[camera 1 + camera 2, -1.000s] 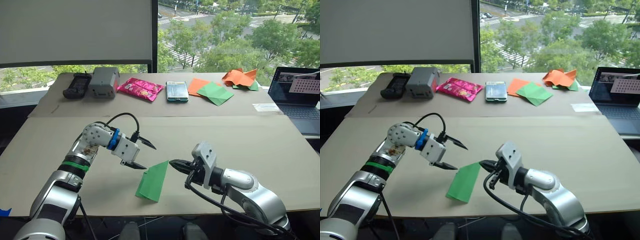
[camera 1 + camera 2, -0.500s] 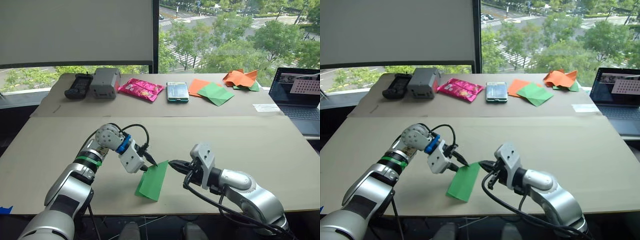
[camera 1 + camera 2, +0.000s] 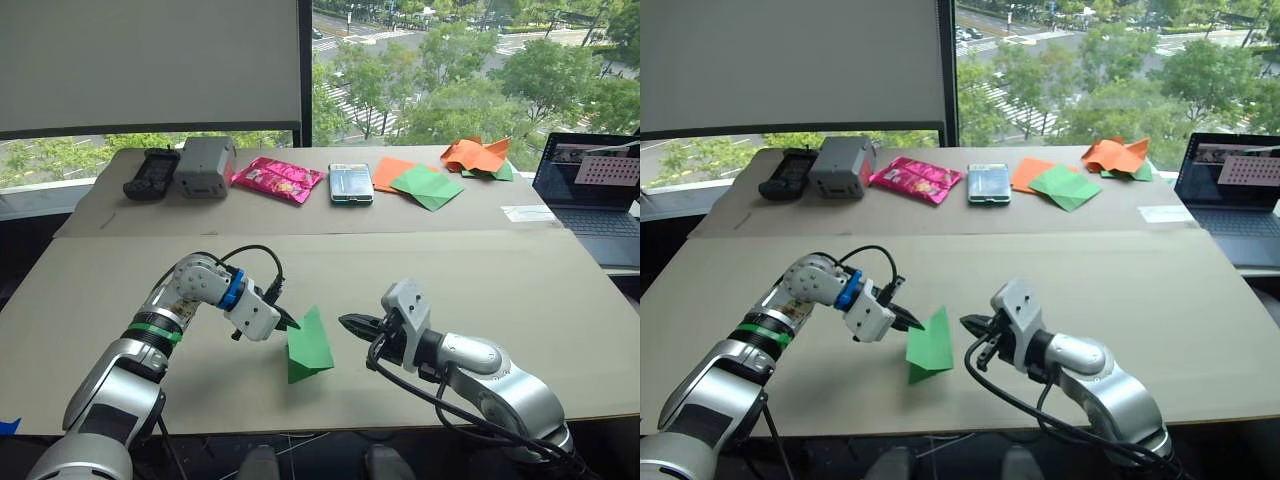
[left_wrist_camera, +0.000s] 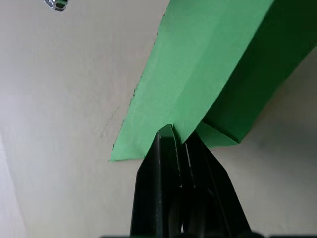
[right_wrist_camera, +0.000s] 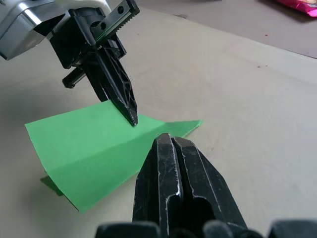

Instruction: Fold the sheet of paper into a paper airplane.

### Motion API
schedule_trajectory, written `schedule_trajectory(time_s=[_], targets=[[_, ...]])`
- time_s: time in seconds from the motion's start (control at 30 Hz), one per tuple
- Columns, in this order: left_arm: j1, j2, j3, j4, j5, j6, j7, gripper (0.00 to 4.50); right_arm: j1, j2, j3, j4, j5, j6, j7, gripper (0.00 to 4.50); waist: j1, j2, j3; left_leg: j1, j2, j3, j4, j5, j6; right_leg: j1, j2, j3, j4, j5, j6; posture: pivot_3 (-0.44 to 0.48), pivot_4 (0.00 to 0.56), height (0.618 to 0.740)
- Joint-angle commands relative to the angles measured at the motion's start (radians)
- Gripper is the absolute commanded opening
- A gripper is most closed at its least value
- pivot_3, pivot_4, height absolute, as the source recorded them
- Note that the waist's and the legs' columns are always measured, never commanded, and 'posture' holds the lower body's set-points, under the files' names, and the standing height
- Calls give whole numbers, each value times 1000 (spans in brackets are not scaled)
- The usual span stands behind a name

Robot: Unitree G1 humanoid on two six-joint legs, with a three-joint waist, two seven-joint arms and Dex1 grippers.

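Note:
The sheet of paper [image 3: 308,348] is bright green, folded and creased, and stands tilted on its edge on the near part of the table [image 3: 500,280]. My left gripper [image 3: 289,322] is shut on the paper's left edge. In the left wrist view the black fingers [image 4: 163,163] pinch the fold of the paper [image 4: 198,64]. My right gripper [image 3: 345,321] is shut and hangs just right of the paper, a small gap apart from its upper corner. In the right wrist view that gripper [image 5: 167,136] points at the paper [image 5: 94,148] and at the left gripper.
Along the far table lie a black remote [image 3: 152,172], a grey box [image 3: 205,165], a pink packet [image 3: 280,178], a small green-faced pack [image 3: 351,183], flat orange and dull green sheets [image 3: 415,183] and a crumpled orange-and-green heap [image 3: 480,155]. A laptop [image 3: 590,190] sits at the far right.
My left gripper closed on the paper's left edge. The paper's corner came away from the right gripper, and the sheet now stands steeper.

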Motion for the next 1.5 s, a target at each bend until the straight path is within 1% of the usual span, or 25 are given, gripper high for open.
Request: schedule_trajectory(time_s=[0.03, 0.07, 0.13, 0.17, 0.23, 0.27, 0.37, 0.47, 0.53, 0.63, 0.73, 0.8, 0.93, 1.03, 1.1, 1.17, 1.33, 1.4, 1.5], targets=[[93, 58, 86, -296, -17, 364, 105, 19, -11, 0, -48, -44, 18, -19, -13, 0, -2, 0, 0, 0, 0, 0, 0, 0, 0, 0, 0, 0, 1, 0, 0, 0, 150, 718], [134, 83, 96, -378, -19, 447, 109, 19, -13, 0, -52, -44, 16, -21, -17, 0, -2, 0, 0, 1, 1, 0, -1, 0, 0, 0, 1, 0, 1, 0, 0, 0, 150, 718], [207, 109, 114, -517, 12, 616, 157, 19, -20, 4, -56, -40, 15, -24, -23, 0, -2, 0, 0, 3, 1, 0, -2, 0, 0, 0, 1, 0, 0, 0, -1, 0, 150, 718], [239, 109, 118, -593, 34, 767, 194, 19, -26, 1, -46, -36, 4, -31, -22, 0, -1, 0, 1, 4, 1, 0, -3, -1, -1, -1, 1, 0, 0, -1, -1, 0, 150, 718], [274, 109, 111, -700, 53, 949, 230, 19, -33, -5, -30, -31, -6, -39, -16, 0, 0, 0, 2, 8, 1, 0, -3, -5, -8, -1, 1, 0, -2, -1, -1, 0, 150, 718], [283, 92, 110, -744, 67, 1069, 268, 19, -38, -9, -17, -29, -10, -44, -7, 0, 1, -1, 2, 8, 1, 0, -3, -5, -9, -1, 1, 0, -2, -1, -2, 0, 150, 718], [293, 73, 84, -827, 86, 1248, 316, 19, -50, -17, 8, -25, -11, -59, 19, 0, 0, -3, 5, 8, 0, 0, -3, -5, -9, -1, 0, 0, -3, -1, -2, 0, 150, 718], [307, 54, 54, -871, 91, 1344, 360, 19, -71, -34, 51, -7, -30, -91, 57, 0, -4, -3, 5, 8, 0, -1, -3, -6, -9, -2, 0, 0, -4, -1, -2, 0, 150, 718], [318, 47, 43, -888, 80, 1364, 376, 0, -92, -42, 82, 26, -57, -125, 77, 608, -5, -4, 6, 9, 0, -1, -3, -6, -9, -2, 0, 0, -4, -1, -2, 0, 150, 718], [331, 45, 52, -916, 45, 1376, 381, 793, -106, -50, 108, 50, -74, -162, 106, 1567, -4, -4, 6, 9, 0, -1, -3, -5, -9, -2, 0, 0, -4, -1, -2, 0, 150, 718], [335, 49, 107, -953, -38, 1412, 356, 1819, -122, -58, 168, 69, -119, -211, 142, 2613, -4, -5, 6, 9, 0, -1, -3, -5, -9, -2, 0, 0, -4, -1, -2, 0, 150, 718], [321, 52, 140, -956, -86, 1432, 343, 2482, -123, -51, 186, 86, -130, -232, 154, 3296, -4, -6, 8, 9, 0, -1, -3, -6, -9, -2, 0, 0, -4, -1, -2, 0, 150, 718], [314, 97, 235, -956, -211, 1416, 269, 2482, -112, -53, 218, 101, -157, -262, 175, 3296, -3, -7, 10, 9, 0, -1, -3, -6, -9, -3, 0, 0, -4, -1, -2, 0, 150, 718], [362, 168, 279, -931, -266, 1298, 182, 2482, -95, -48, 239, 91, -169, -276, 184, 3296, -4, -6, 10, 9, -1, -1, -4, -6, -9, -3, 0, 0, -5, -1, -2, 0, 150, 718], [397, 199, 311, -895, -301, 1231, 134, 2482, -95, -42, 268, 111, -206, -296, 177, 3296, -5, -6, 10, 9, -1, -1, -4, -6, -9, -2, -1, 0, -5, -1, -2, 0, 150, 718], [412, 196, 351, -847, -350, 1211, 113, 2482, -97, -32, 292, 145, -253, -327, 159, 3296, -5, -5, 10, 10, -1, -1, -5, -6, -9, -3, -1, 0, -6, -1, -2, 0, 150, 718], [375, 145, 405, -704, -379, 1171, 181, 2482, -90, 17, 299, 192, -311, -372, 107, 3296, 1, -6, 10, 9, -1, -1, -5, -6, -9, -4, -1, 0, -6, -1, -2, 0, 150, 718], [371, 133, 422, -673, -392, 1166, 199, 2482, -84, 30, 297, 198, -327, -390, 96, 3296, 1, -7, 10, 8, -1, -1, -5, -6, -9, -4, -1, 0, -7, -1, -2, 0, 150, 718], [391, 130, 427, -656, -396, 1143, 205, 2531, -80, 33, 295, 200, -342, -398, 96, 2504, -1, -7, 10, 8, -1, -1, -5, -6, -9, -4, -1, 0, -6, -1, -2, 0, 150, 718]])
